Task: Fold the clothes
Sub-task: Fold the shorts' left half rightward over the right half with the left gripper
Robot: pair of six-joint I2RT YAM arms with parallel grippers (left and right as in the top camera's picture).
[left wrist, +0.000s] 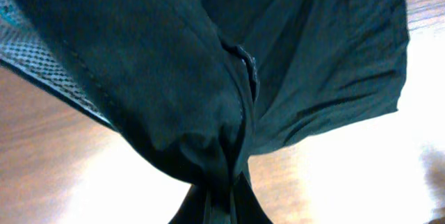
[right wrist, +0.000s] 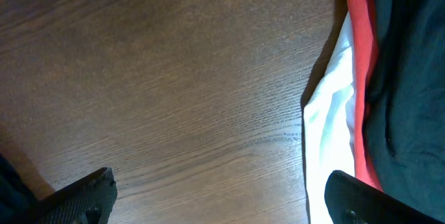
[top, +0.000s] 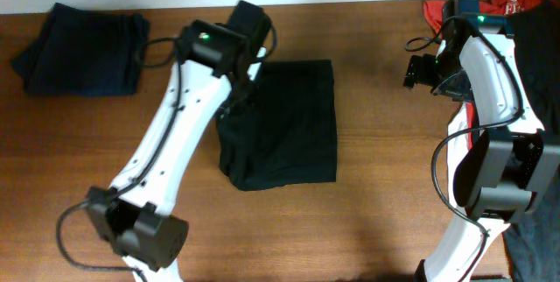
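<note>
A black garment (top: 284,124) lies folded in the middle of the wooden table. My left gripper (top: 238,98) is shut on its left edge and holds that part lifted. The left wrist view shows the black fabric (left wrist: 208,64) bunched between the fingers (left wrist: 222,196), with a pale grey mesh lining (left wrist: 28,50) showing at the left. My right gripper (top: 420,70) is open and empty above bare table, left of a pile holding a red garment (top: 516,3), a white one (right wrist: 330,113) and dark ones (right wrist: 410,78).
A folded dark navy garment (top: 83,47) lies at the back left of the table (top: 367,194). Dark fabric (top: 534,238) hangs at the right edge near my right arm's base.
</note>
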